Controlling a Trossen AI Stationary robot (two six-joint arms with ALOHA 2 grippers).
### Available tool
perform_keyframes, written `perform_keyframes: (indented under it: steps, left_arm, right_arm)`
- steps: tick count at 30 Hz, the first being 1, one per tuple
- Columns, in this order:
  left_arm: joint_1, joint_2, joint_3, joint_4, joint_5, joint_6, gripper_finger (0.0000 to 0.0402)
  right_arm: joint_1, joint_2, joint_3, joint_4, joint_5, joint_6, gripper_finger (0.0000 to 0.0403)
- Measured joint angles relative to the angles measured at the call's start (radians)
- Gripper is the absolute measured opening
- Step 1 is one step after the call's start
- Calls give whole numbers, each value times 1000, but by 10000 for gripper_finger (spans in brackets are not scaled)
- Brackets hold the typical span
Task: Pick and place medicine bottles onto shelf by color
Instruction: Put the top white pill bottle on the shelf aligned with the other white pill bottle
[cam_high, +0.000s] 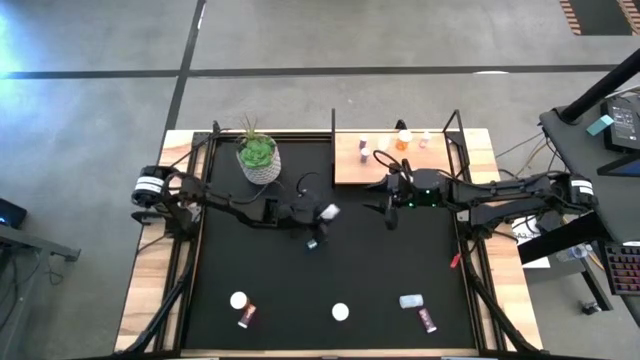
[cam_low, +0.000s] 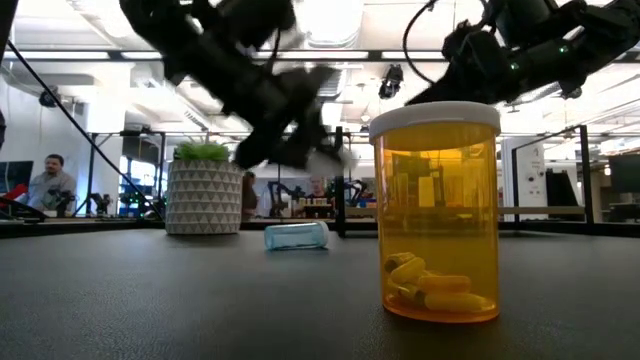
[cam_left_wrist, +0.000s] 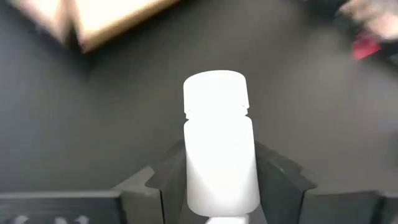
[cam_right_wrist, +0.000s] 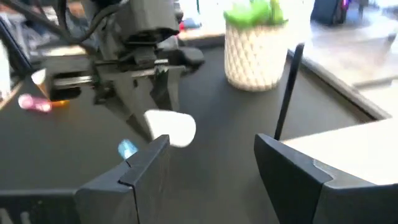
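Step in hand: pick. My left gripper (cam_high: 322, 214), centre of the high view, has its jaws grasping a white bottle (cam_left_wrist: 219, 149). My right gripper (cam_high: 390, 195) waits, jaws apart, beside the shelf (cam_high: 350, 165). Next: carry the bottle to the shelf's white group.

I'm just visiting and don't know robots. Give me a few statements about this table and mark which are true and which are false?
1. The left gripper holds a white bottle between its fingers. True.
2. The right gripper holds an orange bottle. False: nothing sits between its open fingers.
3. The potted plant stands on the shelf. False: it stands on the black mat, beside the shelf.
4. A few small bottles already stand on the shelf. True.
5. A blue bottle lies on its side on the mat. True.
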Motion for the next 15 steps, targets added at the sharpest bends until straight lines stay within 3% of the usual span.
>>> perform_keyframes:
  steps: [8,15]
  left_arm:
    - [-34,-41,39,334,-3,445,135]
    - [-63,-51,36,542,-5,727,134]
  right_arm:
    - [9,-33,1,143,-217,-214,224]
    - [17,-80,20,171,-243,-243,224]
